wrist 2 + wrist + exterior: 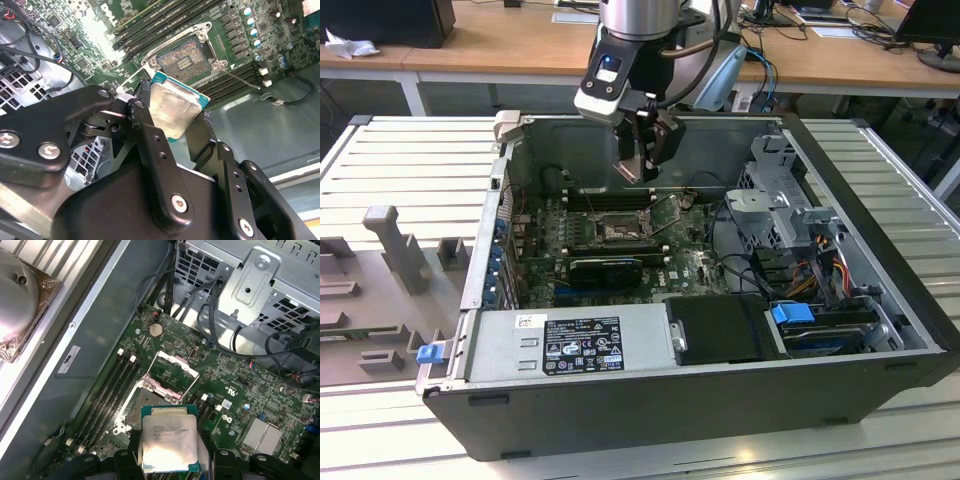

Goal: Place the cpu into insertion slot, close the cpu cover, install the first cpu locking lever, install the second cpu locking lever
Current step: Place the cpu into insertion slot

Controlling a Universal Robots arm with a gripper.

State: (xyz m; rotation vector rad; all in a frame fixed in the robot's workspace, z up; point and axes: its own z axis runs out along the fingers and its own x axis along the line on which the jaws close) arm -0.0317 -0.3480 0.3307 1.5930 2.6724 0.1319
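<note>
My gripper [642,165] hangs inside the open computer case, above the motherboard, shut on the cpu [167,440]. The cpu [172,107] is a flat square chip with a silvery top and a green rim, clamped by its edges between the black fingers [145,130]. Below and apart from it lies the insertion slot [186,56], a dark square socket with a bare pin field. In the exterior view the slot [618,230] sits mid-board, just under the gripper. The cpu cover [171,372] stands swung up off the slot [131,415], and the cpu hides part of that socket.
Long black memory slots [605,200] run behind the socket and a black graphics card [605,268] lies in front. A power supply [570,345] fills the case's near side. A drive cage [780,200] with loose cables stands at the exterior view's right. Grey fixtures [395,250] sit outside.
</note>
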